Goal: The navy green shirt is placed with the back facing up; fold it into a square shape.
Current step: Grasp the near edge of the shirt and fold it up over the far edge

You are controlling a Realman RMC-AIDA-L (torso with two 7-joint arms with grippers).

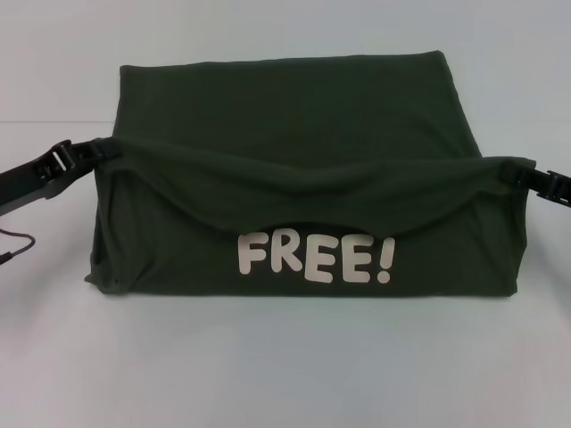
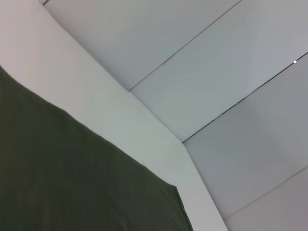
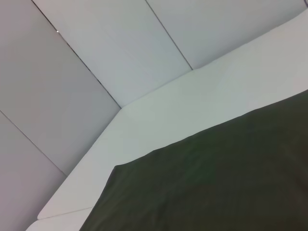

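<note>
The navy green shirt (image 1: 294, 107) lies across the middle of the white table (image 1: 268, 374). Its near part is lifted and doubled back, so the cream "FREE!" lettering (image 1: 314, 259) faces me. My left gripper (image 1: 105, 148) is shut on the raised edge at the shirt's left side. My right gripper (image 1: 519, 169) is shut on the same edge at the right side. The cloth sags between them in a shallow curve. Each wrist view shows dark green cloth, the shirt (image 2: 72, 183) in the left one and the shirt (image 3: 216, 183) in the right one, with none of that arm's own fingers.
A thin dark cable (image 1: 18, 245) hangs by my left arm at the far left. Bare white tabletop stretches in front of the shirt. Pale wall panels (image 2: 216, 57) stand beyond the table's far edge (image 3: 159, 101).
</note>
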